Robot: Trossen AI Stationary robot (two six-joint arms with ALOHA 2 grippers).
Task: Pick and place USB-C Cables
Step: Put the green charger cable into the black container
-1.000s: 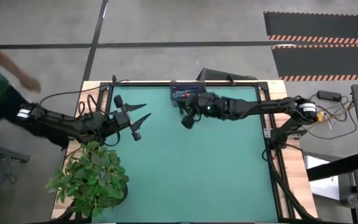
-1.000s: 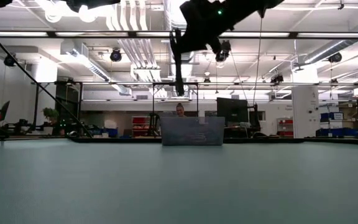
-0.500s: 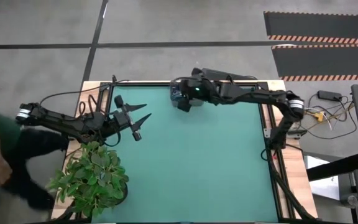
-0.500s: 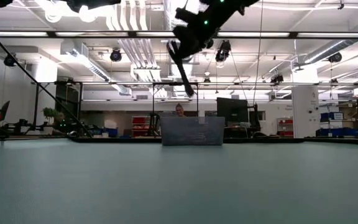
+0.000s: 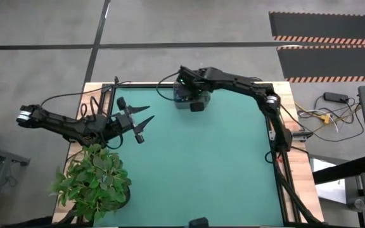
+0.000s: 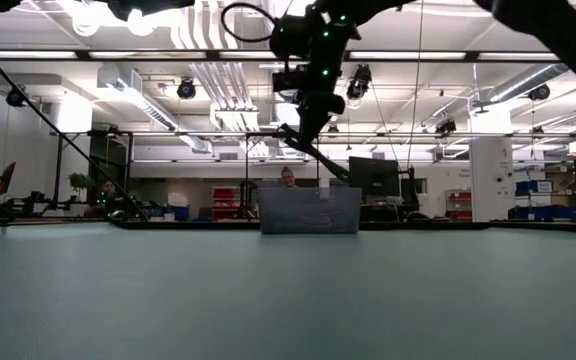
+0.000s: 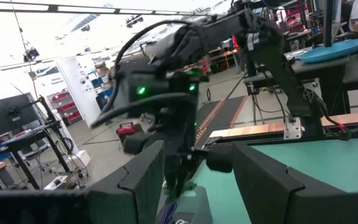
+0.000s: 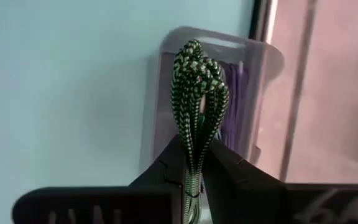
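My right gripper (image 5: 192,101) hovers over the grey tray (image 5: 181,96) at the table's far edge, shut on a dark green braided cable bundle (image 8: 196,87). In the low view this gripper (image 6: 306,132) hangs above the tray (image 6: 308,211). A purple cable (image 8: 236,93) lies inside the tray (image 8: 157,106). The white-and-red and blue cables do not show. My left gripper (image 5: 143,118) waits open over the table's left side, its fingers pointing at the right arm (image 7: 179,93). My right gripper pinches the green cable bundle between its two fingers, low on the bundle (image 8: 193,144). The looped end (image 8: 194,59) sticks out beyond the fingertips. The bundle is lifted clear, above the tray's open top.
A potted plant (image 5: 94,180) stands at the table's near-left corner, close under the left arm. The green tabletop (image 5: 208,171) stretches toward the near edge. A person (image 6: 288,178) sits in the room behind the tray.
My right gripper has swung a short way toward the far edge and now stands over the tray, turning as it went, with the green cable still in its fingers. A person at the table's left has walked out of view.
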